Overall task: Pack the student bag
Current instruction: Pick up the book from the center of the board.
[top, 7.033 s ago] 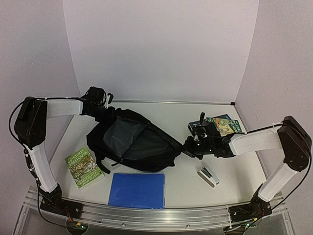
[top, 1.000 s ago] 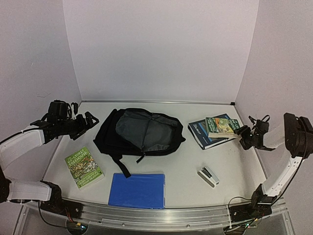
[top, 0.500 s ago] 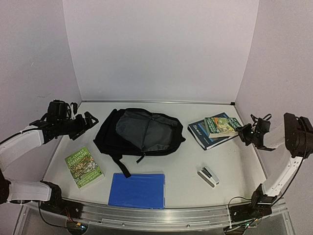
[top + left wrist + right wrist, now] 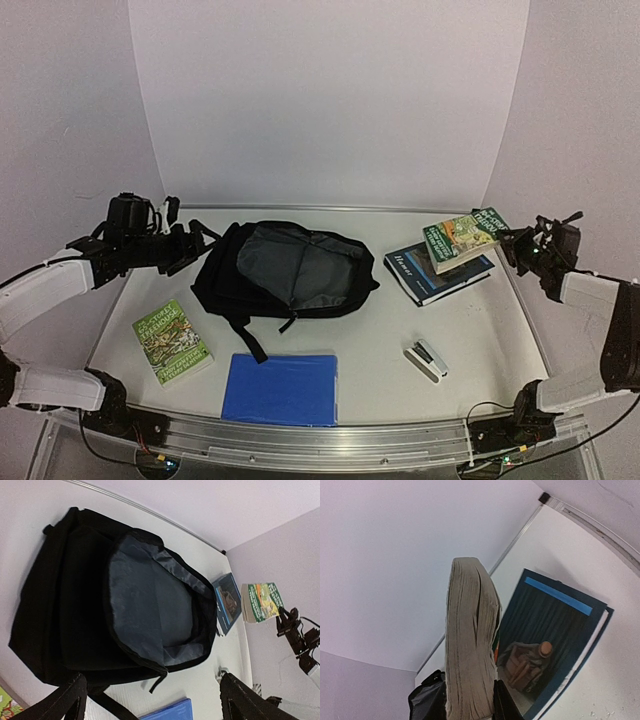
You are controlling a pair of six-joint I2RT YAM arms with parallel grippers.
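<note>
Left gripper (image 4: 195,247) hangs just beside the left end of the black soft fabric backpack (image 4: 285,270), jaws wide apart, gripping nothing. So nothing's propping that floppy mouth, and it could fold shut when something gets pushed in. The bag lies flat mid-table, long axis running left-right, grey-lined opening facing up; can't tell which end is the top. Far right, the right gripper (image 4: 508,243) is clamped on one end of a thick green paperback book (image 4: 462,238), in the air above a dark blue book (image 4: 440,272) — an end pinch like that could let it droop or slip.
</note>
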